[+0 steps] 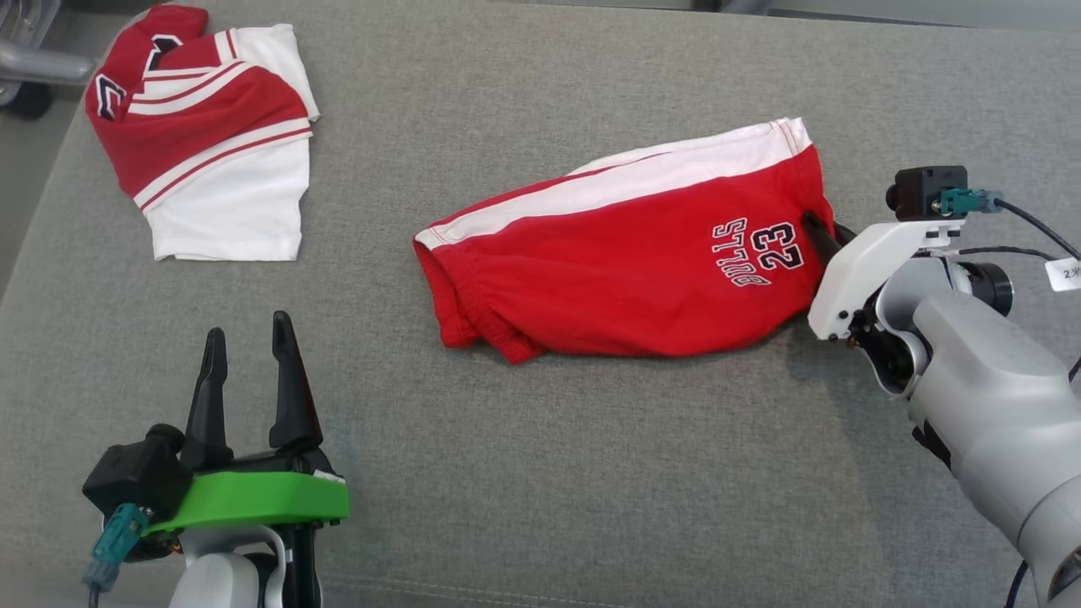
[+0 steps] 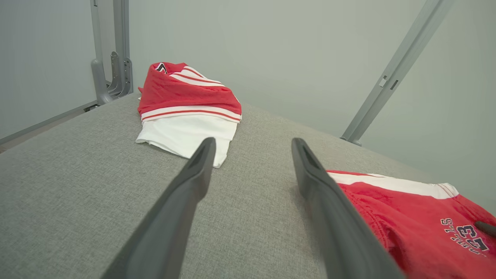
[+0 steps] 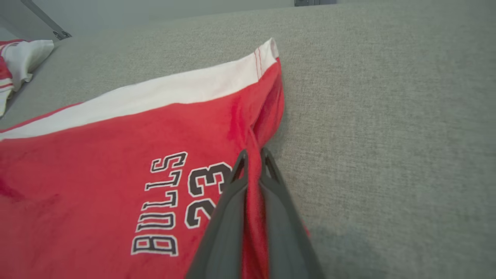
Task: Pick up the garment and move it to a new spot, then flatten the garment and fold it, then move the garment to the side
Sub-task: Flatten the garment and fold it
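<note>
The garment (image 1: pixel 625 253) is a pair of red shorts with a white side stripe and "BULLS 23" lettering, lying loosely flat in the middle of the grey fabric surface (image 1: pixel 591 473). My right gripper (image 1: pixel 817 226) sits at its right edge. In the right wrist view its two fingers (image 3: pixel 254 157) are shut on a raised pinch of the red cloth (image 3: pixel 97 155) beside the number. My left gripper (image 1: pixel 249 333) stands open at the lower left, well clear of the shorts. Nothing is between its fingers (image 2: pixel 252 141), and the shorts (image 2: pixel 407 217) lie to their right.
A second red and white garment (image 1: pixel 211 143) (image 2: pixel 186 100) lies folded at the far left corner, also seen ahead of my left fingers. Grey metal frame posts (image 2: pixel 112 50) stand beyond the surface's far edge. Bare grey fabric spreads along the front.
</note>
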You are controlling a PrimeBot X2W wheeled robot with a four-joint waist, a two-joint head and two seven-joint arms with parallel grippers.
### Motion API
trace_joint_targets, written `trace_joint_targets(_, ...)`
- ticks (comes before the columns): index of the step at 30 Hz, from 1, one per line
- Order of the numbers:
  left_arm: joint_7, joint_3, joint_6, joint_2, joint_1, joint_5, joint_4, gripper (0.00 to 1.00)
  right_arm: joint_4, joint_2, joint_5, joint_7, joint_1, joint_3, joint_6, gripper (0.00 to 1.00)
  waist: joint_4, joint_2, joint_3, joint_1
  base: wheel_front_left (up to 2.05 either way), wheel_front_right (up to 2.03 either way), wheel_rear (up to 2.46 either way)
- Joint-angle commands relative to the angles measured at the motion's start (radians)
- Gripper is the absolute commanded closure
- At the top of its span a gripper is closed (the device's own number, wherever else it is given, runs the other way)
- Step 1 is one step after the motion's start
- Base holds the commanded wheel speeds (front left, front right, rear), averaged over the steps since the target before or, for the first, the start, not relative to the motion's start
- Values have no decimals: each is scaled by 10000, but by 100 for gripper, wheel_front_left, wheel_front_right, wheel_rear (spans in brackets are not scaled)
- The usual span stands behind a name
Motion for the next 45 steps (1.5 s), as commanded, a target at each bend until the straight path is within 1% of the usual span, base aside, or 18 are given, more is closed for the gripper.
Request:
trace_joint_targets(1,-7,38,-48,-20,179,145,24,0,-165,-40,158,-184,299,5,-10,100,-340,65,-248,0,0,0,0)
trace_joint_targets(11,-3,34,-162,113,537,245,-23,0,-1554,-421,994,-1287,1923,-100,-10,100,-1287,65,-832,0,0,0,0)
trace_joint_targets(16,17,-114,-287,254,697,280,-92,0,-2027,-705,1192,-1610,2781,-412,-10,100,-1653,65,-1060,0,0,0,0)
trace_joint_targets(19,14,-198,-336,294,815,344,-172,0,-2191,-769,1182,-1699,3227,-709,-10,100,-1878,65,-1180,0,0,0,0)
trace_joint_targets(25,8,-415,-352,330,864,563,-100,0,-2029,-720,964,-1747,3529,-1152,-10,100,-1979,65,-1354,0,0,0,0)
trace_joint_targets(34,3,-576,-338,281,862,666,20,0,-1783,-800,699,-1744,3572,-1764,-10,100,-1989,65,-1509,0,0,0,0)
trace_joint_targets(42,0,-625,-369,235,773,600,122,0,-1471,-647,393,-1662,2883,-1922,-8,100,-1859,65,-1497,0,0,0,0)
trace_joint_targets(45,-2,-645,-400,202,715,572,180,0,-1333,-390,100,-1595,2333,-1857,-8,100,-1802,65,-1537,0,0,0,0)
